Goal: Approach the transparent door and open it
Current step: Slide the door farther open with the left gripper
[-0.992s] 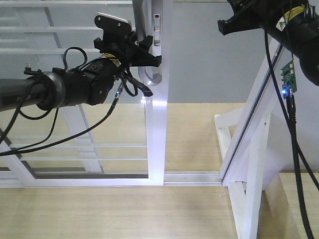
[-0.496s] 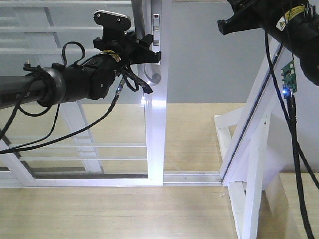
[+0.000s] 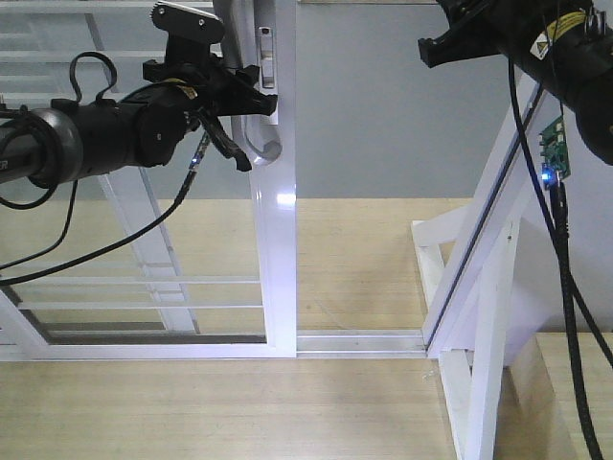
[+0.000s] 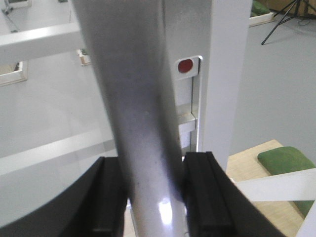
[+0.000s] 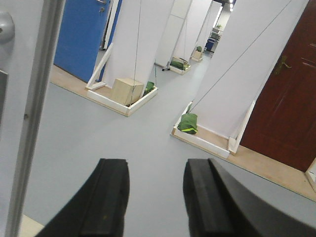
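Your left pincer (image 4: 150, 195) clamps the curved grey bar handle (image 4: 131, 98); white-framed glass door (image 3: 273, 278) looks partly open; right pincer (image 5: 153, 197) gapes, empty.

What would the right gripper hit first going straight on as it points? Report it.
Nothing close: the right gripper, jaws open and empty, points past the pale frame post out over bare grey floor toward the far white wall panels. Those panels look like first contact, though depth is unclear.
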You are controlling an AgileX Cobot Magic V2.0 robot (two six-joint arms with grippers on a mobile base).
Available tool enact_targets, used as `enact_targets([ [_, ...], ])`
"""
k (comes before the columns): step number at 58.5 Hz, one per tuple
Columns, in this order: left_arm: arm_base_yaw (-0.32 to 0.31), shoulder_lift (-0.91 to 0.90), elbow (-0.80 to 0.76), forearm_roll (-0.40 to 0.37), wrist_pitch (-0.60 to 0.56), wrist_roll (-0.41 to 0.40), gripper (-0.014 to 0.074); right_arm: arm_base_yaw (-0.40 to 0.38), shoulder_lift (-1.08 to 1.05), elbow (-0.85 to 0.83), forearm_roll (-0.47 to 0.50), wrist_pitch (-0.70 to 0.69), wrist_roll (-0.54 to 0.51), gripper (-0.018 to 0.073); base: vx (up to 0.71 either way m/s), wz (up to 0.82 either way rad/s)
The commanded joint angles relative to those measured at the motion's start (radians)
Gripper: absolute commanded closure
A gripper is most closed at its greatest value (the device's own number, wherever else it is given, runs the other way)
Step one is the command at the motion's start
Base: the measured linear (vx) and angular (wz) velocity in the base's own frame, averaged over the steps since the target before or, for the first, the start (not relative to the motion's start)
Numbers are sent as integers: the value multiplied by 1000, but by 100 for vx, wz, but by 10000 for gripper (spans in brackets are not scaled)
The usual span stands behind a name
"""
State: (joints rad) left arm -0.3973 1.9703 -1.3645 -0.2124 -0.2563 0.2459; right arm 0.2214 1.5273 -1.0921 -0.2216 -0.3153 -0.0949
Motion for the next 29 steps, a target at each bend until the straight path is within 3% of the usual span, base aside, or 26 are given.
enact_targets([
  [1, 33, -83, -31, -29, -76, 4, 216, -4, -44, -28, 4, -86, -7, 209, 0, 0],
  [29, 151, -184, -31, -28, 92, 3, 216, -4, -44, -28, 6, -87, -6, 209, 0, 0],
])
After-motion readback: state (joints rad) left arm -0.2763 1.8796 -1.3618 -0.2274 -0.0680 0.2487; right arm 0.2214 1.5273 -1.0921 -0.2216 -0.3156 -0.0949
